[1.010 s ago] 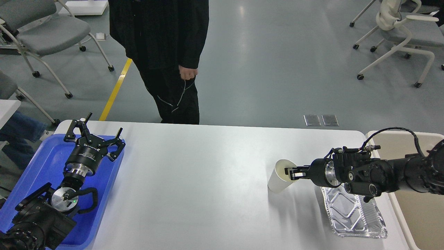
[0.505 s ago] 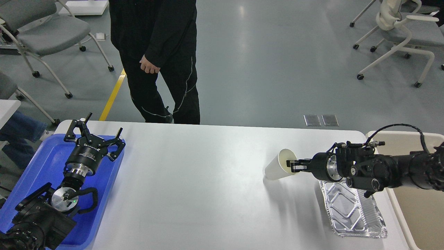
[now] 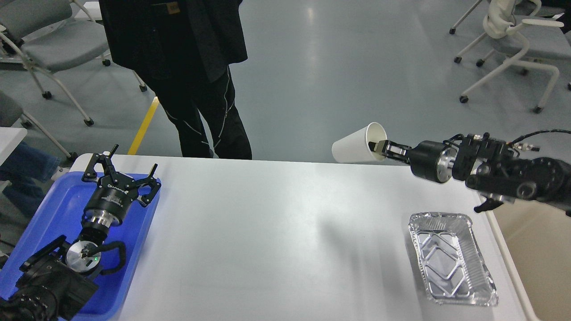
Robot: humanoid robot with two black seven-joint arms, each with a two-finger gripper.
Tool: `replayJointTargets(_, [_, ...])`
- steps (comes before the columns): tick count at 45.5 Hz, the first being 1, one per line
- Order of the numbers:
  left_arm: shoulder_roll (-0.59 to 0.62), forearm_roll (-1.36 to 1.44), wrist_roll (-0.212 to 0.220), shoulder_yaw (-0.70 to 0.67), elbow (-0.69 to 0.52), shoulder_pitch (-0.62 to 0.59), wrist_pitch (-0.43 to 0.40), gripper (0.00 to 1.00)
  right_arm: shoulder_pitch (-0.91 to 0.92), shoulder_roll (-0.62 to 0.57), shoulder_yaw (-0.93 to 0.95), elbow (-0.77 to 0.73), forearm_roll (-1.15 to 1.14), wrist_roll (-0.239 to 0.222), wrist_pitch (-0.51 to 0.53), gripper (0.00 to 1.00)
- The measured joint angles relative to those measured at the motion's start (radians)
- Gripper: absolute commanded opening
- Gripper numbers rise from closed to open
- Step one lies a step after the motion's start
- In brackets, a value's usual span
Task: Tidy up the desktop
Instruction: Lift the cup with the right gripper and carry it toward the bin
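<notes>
While its fingers pinch the rim of a white paper cup [image 3: 354, 146], one inside the mouth and one outside, the right gripper [image 3: 380, 147] reaches in from three o'clock and holds the cup in the air above the far edge of the desktop [image 3: 267, 232]. That cup lies on its side: its long axis runs roughly nine to three, the closed base pointing toward nine o'clock and slightly down, the open mouth facing three o'clock toward the gripper. At about five o'clock from the cup, a foil tray [image 3: 450, 256] rests flat on the desktop near its right edge, long axis running roughly twelve to six. Just past that edge, at three o'clock, stands a beige bin [image 3: 535, 249]. The desktop fills the lower part of the view, its long axis running nine to three. Over at nine o'clock, the left gripper [image 3: 120, 171] hovers with fingers spread wide and holding nothing, above a blue tray [image 3: 62, 209] at the desktop's left end.
</notes>
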Motion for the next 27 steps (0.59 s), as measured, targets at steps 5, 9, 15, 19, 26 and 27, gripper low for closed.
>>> replayJointTargets(5, [0.000, 0.000, 0.000, 0.000, 0.000, 0.000, 0.000, 1.00, 0.001, -0.051, 0.068, 0.004, 0.057, 0.001, 0.031, 0.00])
replayJointTargets(9, [0.000, 0.000, 0.000, 0.000, 0.000, 0.000, 0.000, 1.00, -0.002, -0.093, 0.118, 0.004, 0.107, 0.001, 0.049, 0.00])
replayJointTargets(15, [0.000, 0.000, 0.000, 0.000, 0.000, 0.000, 0.000, 1.00, -0.011, -0.136, 0.159, -0.009, 0.190, -0.002, 0.058, 0.00])
replayJointTargets(19, [0.000, 0.000, 0.000, 0.000, 0.000, 0.000, 0.000, 1.00, -0.021, -0.156, 0.174, -0.039, 0.273, -0.005, 0.060, 0.00])
replayJointTargets(26, [0.000, 0.000, 0.000, 0.000, 0.000, 0.000, 0.000, 1.00, -0.051, -0.174, 0.179, -0.140, 0.433, -0.036, 0.050, 0.00])
replayJointTargets(27, [0.000, 0.000, 0.000, 0.000, 0.000, 0.000, 0.000, 1.00, -0.059, -0.178, 0.177, -0.166, 0.461, -0.048, 0.046, 0.00])
